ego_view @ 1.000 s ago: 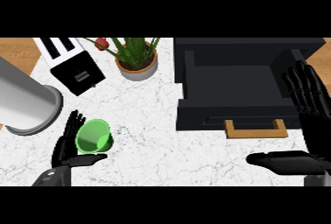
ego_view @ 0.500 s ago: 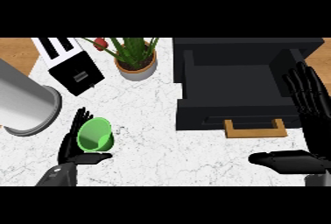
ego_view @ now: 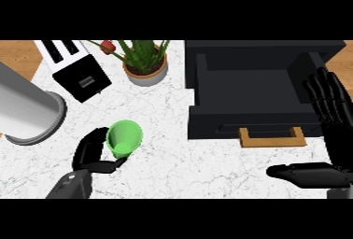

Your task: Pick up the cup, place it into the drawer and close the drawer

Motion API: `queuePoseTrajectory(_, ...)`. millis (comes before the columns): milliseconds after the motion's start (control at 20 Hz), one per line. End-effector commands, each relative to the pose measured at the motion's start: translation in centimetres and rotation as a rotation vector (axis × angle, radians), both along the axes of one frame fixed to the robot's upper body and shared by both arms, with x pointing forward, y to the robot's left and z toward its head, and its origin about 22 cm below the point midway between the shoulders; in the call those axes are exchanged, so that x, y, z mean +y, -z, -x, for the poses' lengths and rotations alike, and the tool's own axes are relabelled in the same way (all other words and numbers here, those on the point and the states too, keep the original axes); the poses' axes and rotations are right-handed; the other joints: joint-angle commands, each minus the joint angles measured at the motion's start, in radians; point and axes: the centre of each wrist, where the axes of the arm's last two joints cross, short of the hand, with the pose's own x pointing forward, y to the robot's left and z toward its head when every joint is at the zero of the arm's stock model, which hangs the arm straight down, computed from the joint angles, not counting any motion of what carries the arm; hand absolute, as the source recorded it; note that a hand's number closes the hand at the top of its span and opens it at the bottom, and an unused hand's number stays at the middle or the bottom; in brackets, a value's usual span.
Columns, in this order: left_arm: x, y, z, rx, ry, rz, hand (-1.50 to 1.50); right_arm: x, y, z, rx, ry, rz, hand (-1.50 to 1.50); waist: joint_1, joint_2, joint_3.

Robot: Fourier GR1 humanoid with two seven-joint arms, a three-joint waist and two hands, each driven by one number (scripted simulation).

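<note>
White marbled bench (ego_view: 179,158). On it: toaster (ego_view: 77,72) at 11 o'clock, potted plant (ego_view: 145,63) at 12, grey cylinder (ego_view: 26,114) at 9, black drawer unit (ego_view: 258,91) at 2.

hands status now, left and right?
Left hand: shut on the green cup.
Right hand: open, holding nothing, beside the open drawer.

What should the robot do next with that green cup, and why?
Probably lift the green cup and carry it right toward the open drawer. The left hand is curled round the cup, which sits on the counter, well left of the drawer.
</note>
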Motion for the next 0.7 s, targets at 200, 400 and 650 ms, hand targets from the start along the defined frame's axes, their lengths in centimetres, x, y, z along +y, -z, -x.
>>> queuePoseTrajectory(200, 0.2, -0.7, -0.9, -0.203, -0.118, 0.145, 1.50, 0.7, -0.7, -0.3, 0.007, -0.008, 0.022, -1.50, -0.002, 0.003, -0.001)
queuePoseTrajectory(400, 3.0, -2.6, -2.4, -0.262, -0.215, 0.082, 1.50, -0.5, 0.4, -0.4, -0.004, 0.012, 0.015, -1.50, 0.000, 0.002, 0.000)
queuePoseTrajectory(650, 1.7, -3.0, -3.1, -0.324, -0.197, 0.114, 1.50, -0.3, 0.6, -0.5, -0.003, 0.011, -0.005, -1.50, 0.008, -0.002, 0.002)
